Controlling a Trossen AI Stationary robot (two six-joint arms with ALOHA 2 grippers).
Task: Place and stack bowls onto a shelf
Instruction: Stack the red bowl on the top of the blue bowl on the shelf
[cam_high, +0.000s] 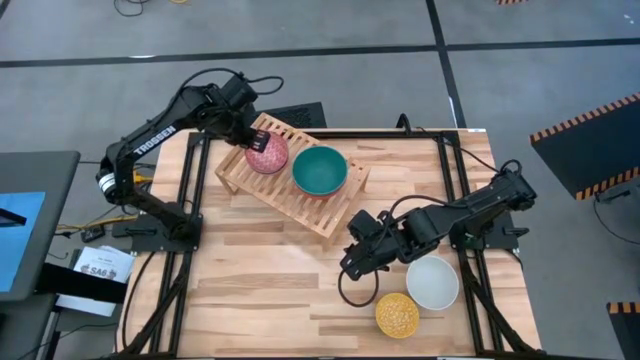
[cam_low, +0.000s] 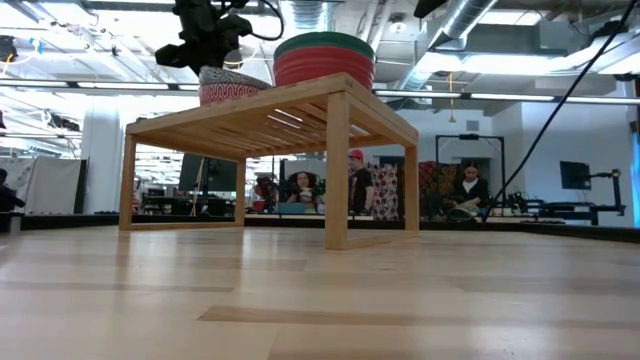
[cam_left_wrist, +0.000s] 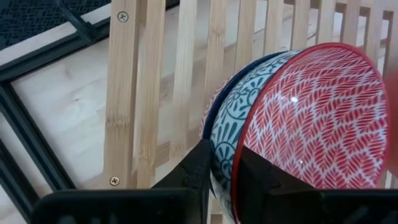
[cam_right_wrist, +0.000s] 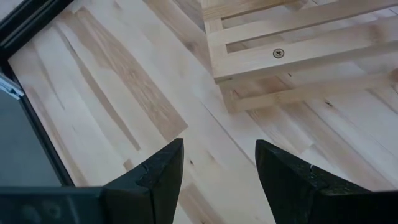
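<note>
The light-wood shelf stands slantwise on the table's far left part. On it, a bowl patterned pink-red inside and blue-white outside sits tilted in another bowl with a dark blue rim and a red-patterned outside, and my left gripper is shut on the upper bowl's rim. Beside them the teal green bowl sits in the plain red bowl on the slats. The larger white bowl and the yellow patterned bowl stand on the table near the right front. My right gripper hovers open just left of the white bowl, over bare tabletop. My left gripper pinches only the upper bowl at the rim. One finger is outside that bowl's blue-white wall and the other is inside the same bowl. It comes from the far left side, slanting down. In the low view the pair sits on the shelf top.
Black frame rails run along the table's left and right sides and its far edge. The shelf's near right end lies close ahead of my right gripper. Open wood stretches across the table's near left. People sit in the room beyond.
</note>
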